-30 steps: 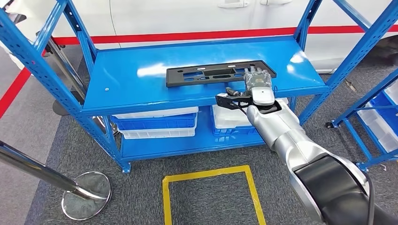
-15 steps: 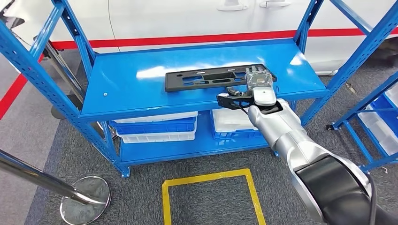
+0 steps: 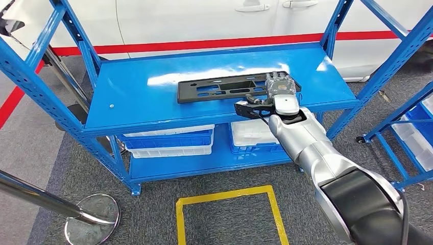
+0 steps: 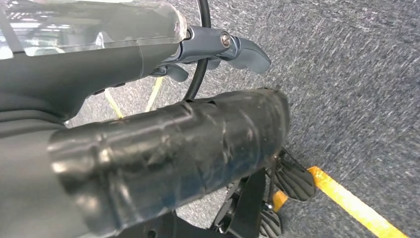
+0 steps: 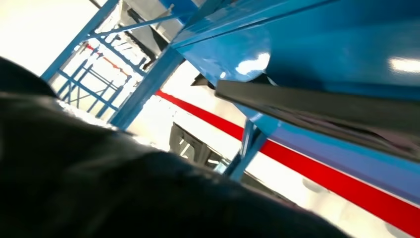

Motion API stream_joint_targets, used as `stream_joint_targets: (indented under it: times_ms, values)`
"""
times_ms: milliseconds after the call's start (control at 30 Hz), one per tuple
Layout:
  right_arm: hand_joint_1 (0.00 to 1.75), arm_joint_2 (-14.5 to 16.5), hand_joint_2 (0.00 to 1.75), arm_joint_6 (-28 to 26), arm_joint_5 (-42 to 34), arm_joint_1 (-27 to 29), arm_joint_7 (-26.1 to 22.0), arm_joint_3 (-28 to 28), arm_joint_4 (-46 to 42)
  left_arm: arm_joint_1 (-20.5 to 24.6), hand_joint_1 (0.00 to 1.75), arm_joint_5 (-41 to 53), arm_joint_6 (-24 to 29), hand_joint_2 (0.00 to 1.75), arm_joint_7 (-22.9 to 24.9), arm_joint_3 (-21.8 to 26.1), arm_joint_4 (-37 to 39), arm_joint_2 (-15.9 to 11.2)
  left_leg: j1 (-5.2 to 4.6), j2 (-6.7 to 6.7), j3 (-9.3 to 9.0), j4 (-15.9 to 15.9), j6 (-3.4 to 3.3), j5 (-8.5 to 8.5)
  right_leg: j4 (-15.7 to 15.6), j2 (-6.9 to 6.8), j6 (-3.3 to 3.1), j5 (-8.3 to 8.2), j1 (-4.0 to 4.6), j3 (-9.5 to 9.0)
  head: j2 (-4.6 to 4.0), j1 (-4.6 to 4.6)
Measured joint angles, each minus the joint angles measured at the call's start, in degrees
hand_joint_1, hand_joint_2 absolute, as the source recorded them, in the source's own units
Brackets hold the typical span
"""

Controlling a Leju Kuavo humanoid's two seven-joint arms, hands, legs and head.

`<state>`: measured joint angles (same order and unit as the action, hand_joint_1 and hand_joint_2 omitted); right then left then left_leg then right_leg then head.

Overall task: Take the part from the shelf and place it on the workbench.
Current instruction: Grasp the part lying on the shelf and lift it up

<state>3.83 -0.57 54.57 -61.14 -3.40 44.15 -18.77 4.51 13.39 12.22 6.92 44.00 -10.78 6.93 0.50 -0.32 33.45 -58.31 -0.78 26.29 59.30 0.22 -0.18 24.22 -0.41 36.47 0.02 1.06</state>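
The right hand [image 3: 280,91] is open at the 3 o'clock end of the black part [image 3: 230,87], which lies flat on the blue shelf [image 3: 133,102], apparently to lift it clear.

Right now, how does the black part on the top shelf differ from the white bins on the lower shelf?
The black part is flat, long and pierced with slots, while the white bins are boxy and stacked. The black part lies on the open top shelf with the right robot hand at its right end; the white bins sit under that shelf, apart from any hand. Both rest on the same blue rack.
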Motion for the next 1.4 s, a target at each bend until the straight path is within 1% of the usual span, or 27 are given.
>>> stream_joint_targets:
  times_ms: [67,100,167,200,233,267,300,367,400,433,567,633,700,733,767,833,900,933,1000,1100,1133,1200,1233,1267,1300,1367,1400]
  values:
    - [0.00,-0.01,0.00,-0.03,0.02,-0.04,0.02,0.00,-0.05,-0.04,0.00,0.03,0.00,0.00,0.02,0.01,0.00,0.00,0.11,0.05,0.33,-1.28,0.51,0.96,-0.61,0.04,-0.66,0.01,-0.21,-0.62,0.00,-0.01]
    - [0.00,-0.01,0.00,-0.04,0.03,-0.12,0.04,0.00,-0.08,-0.08,0.00,0.03,0.00,0.00,0.03,0.02,0.00,0.00,0.14,0.07,1.27,-3.45,0.70,2.12,-0.88,0.03,-1.03,0.04,-0.32,-0.99,0.00,-0.01]
    - [0.00,0.02,0.00,-0.02,0.05,-0.15,0.07,0.00,-0.10,-0.13,0.00,0.03,0.00,0.00,0.07,0.02,0.00,0.00,0.21,0.09,5.06,-10.87,0.96,5.22,-0.98,0.00,-1.63,0.33,-0.14,-1.44,-0.01,-0.02]
    - [0.00,0.04,0.00,-0.01,0.05,-0.06,0.04,0.00,-0.10,-0.11,0.00,0.03,0.00,0.00,0.09,0.02,0.00,0.00,0.21,0.09,7.09,-14.36,1.05,6.24,-0.92,0.02,-1.77,0.50,-0.03,-1.56,-0.01,-0.01]
    - [0.00,0.06,0.00,0.03,0.05,0.06,0.02,0.01,-0.10,-0.11,0.00,0.03,0.00,0.00,0.10,0.02,0.00,0.00,0.21,0.09,8.48,-16.32,1.07,6.30,-0.83,0.05,-1.85,0.69,0.07,-1.69,-0.01,-0.01]
    - [0.00,0.06,0.00,0.10,0.05,0.14,0.00,0.01,-0.10,-0.11,0.00,0.03,0.01,0.00,0.12,0.02,0.00,0.00,0.21,0.10,8.79,-16.01,1.02,5.18,-0.70,0.11,-1.85,0.90,0.13,-1.84,0.00,-0.01]
    - [0.00,0.06,0.00,0.20,0.05,0.16,-0.01,0.01,-0.11,-0.13,0.00,0.03,0.02,0.00,0.14,0.02,0.00,0.00,0.20,0.10,8.02,-13.60,0.89,3.15,-0.56,0.17,-1.77,1.16,0.16,-2.04,0.00,-0.01]
    - [0.00,0.06,0.00,0.40,0.05,0.09,-0.01,0.00,-0.14,-0.16,0.00,0.04,0.08,0.00,0.18,0.03,0.00,-0.02,0.06,0.09,4.74,-5.99,0.46,-0.96,-0.22,0.27,-1.44,1.77,0.31,-2.44,-0.01,-0.02]
    - [0.00,0.06,0.00,0.48,0.06,0.05,-0.01,0.01,-0.15,-0.14,0.00,0.05,0.10,0.00,0.18,0.04,0.00,-0.03,-0.06,0.09,3.39,-3.12,0.22,-1.90,-0.08,0.30,-1.21,2.00,0.40,-2.50,-0.01,0.00]
    - [0.00,0.06,0.00,0.52,0.07,0.05,-0.01,0.01,-0.15,-0.09,0.00,0.05,0.11,0.00,0.18,0.05,0.00,-0.05,-0.19,0.07,2.63,-1.47,0.00,-2.15,-0.01,0.32,-0.98,2.14,0.47,-2.50,-0.01,0.00]
    - [0.00,0.06,0.00,0.57,0.15,0.14,-0.15,0.02,-0.15,-0.06,0.00,0.06,0.08,0.00,0.15,0.08,0.00,-0.04,-0.05,0.11,1.84,-0.15,-0.89,-1.94,0.81,0.30,0.04,2.97,0.37,-2.19,-0.01,0.01]
    - [0.00,0.08,0.00,0.58,0.26,0.17,-0.37,0.02,-0.16,-0.09,0.00,0.08,0.03,0.00,0.14,0.09,0.00,-0.02,0.12,0.20,1.39,0.26,-1.40,-1.94,5.70,0.20,0.45,5.44,0.16,0.16,-0.01,0.01]
    - [0.00,0.12,0.00,0.65,0.45,0.57,-0.65,0.05,-0.16,-0.04,0.00,0.12,0.05,0.00,0.13,0.12,0.00,-0.03,0.11,0.18,1.23,0.23,-1.72,-1.72,13.37,0.12,0.80,8.23,-0.07,4.37,-0.01,0.01]
    - [0.00,0.17,0.00,0.70,0.55,0.88,-0.79,0.07,-0.16,-0.02,0.00,0.14,0.11,0.00,0.12,0.14,0.00,-0.04,0.11,0.13,1.13,0.18,-1.78,-1.56,15.69,0.10,0.94,8.48,-0.22,5.95,0.00,0.02]
    - [0.00,0.23,0.00,0.76,0.62,1.15,-0.85,0.09,-0.16,-0.03,0.00,0.16,0.17,0.00,0.11,0.16,0.00,-0.04,0.11,0.07,0.98,0.09,-1.74,-1.37,15.89,0.09,1.02,7.60,-0.36,6.53,0.00,0.02]
    - [0.00,0.45,0.00,0.82,0.67,1.36,-0.95,0.10,-0.16,-0.08,0.00,0.18,0.26,0.00,0.13,0.19,0.00,-0.02,0.12,0.00,0.51,-0.13,-1.52,-0.85,9.87,-0.02,0.99,3.15,-0.55,4.38,-0.01,0.02]
    - [0.00,0.70,0.00,0.92,0.77,1.31,-1.04,0.14,-0.16,-0.08,0.00,0.19,0.26,0.00,0.14,0.22,0.00,0.05,0.01,0.00,0.21,-0.33,-1.10,-0.34,2.94,-0.15,0.74,0.32,-0.40,1.24,-0.01,0.05]
    - [0.00,0.85,0.00,1.08,0.84,1.32,-1.10,0.19,-0.16,-0.04,0.00,0.19,0.26,0.00,0.13,0.23,0.00,0.09,-0.03,0.00,0.18,-0.36,-0.84,-0.21,1.09,-0.18,0.59,-0.02,-0.22,0.38,-0.01,0.04]
    - [0.00,1.20,0.00,1.39,1.01,1.41,-1.20,0.32,-0.16,0.04,0.00,0.22,0.22,0.00,0.07,0.26,0.00,0.13,-0.12,-0.02,0.21,-0.29,-0.29,-0.09,0.22,-0.11,0.24,0.29,0.11,-0.04,0.00,0.02]
    - [0.00,1.64,0.00,1.51,1.20,1.43,-1.21,0.54,-0.27,-0.02,0.00,0.28,0.13,0.00,-0.01,0.27,0.00,0.22,0.08,0.05,0.71,-2.13,0.54,1.40,-0.33,0.01,-0.85,0.34,-0.15,-0.76,0.00,-0.03]
    - [0.00,1.80,0.00,1.52,1.22,1.39,-1.21,0.61,-0.31,-0.05,0.00,0.29,0.11,0.00,-0.02,0.27,0.00,0.25,0.14,0.06,1.90,-4.84,0.74,2.81,-0.53,0.02,-1.25,0.41,-0.22,-1.08,0.00,-0.03]
    - [0.00,2.06,0.00,1.57,1.23,1.45,-1.24,0.73,-0.30,-0.04,0.00,0.30,0.11,0.00,-0.02,0.28,0.00,0.28,0.18,0.07,5.92,-12.70,1.00,6.00,-0.56,0.03,-1.75,0.67,-0.04,-1.41,-0.01,-0.03]
    - [0.00,2.18,0.00,1.60,1.23,1.58,-1.26,0.79,-0.29,-0.04,0.00,0.30,0.11,0.00,-0.03,0.28,0.00,0.28,0.18,0.07,7.82,-15.84,1.07,6.77,-0.54,0.05,-1.86,0.81,0.07,-1.54,-0.01,-0.03]
    - [0.00,2.25,0.00,1.65,1.28,1.69,-1.30,0.86,-0.29,-0.05,0.00,0.30,0.11,0.00,-0.03,0.28,0.00,0.28,0.18,0.07,8.84,-17.01,1.06,6.41,-0.52,0.09,-1.91,0.96,0.17,-1.70,-0.01,-0.03]
    - [0.00,2.33,0.00,1.70,1.40,1.76,-1.39,0.96,-0.29,-0.09,0.00,0.33,0.11,0.00,-0.04,0.28,0.00,0.28,0.18,0.07,8.76,-15.96,0.97,4.94,-0.48,0.15,-1.88,1.13,0.24,-1.91,-0.01,-0.03]
    - [0.00,2.52,0.00,1.80,1.73,1.76,-1.61,1.16,-0.31,-0.16,0.00,0.40,0.11,0.00,-0.04,0.28,0.00,0.28,0.14,0.07,5.72,-8.43,0.58,0.29,-0.35,0.26,-1.66,1.63,0.27,-2.47,0.00,-0.02]
    - [0.00,2.62,0.00,1.84,1.88,1.71,-1.72,1.27,-0.31,-0.17,0.00,0.44,0.11,0.00,-0.04,0.29,0.00,0.27,0.02,0.05,3.96,-4.63,0.37,-1.21,-0.21,0.32,-1.47,1.89,0.36,-2.64,0.00,-0.01]
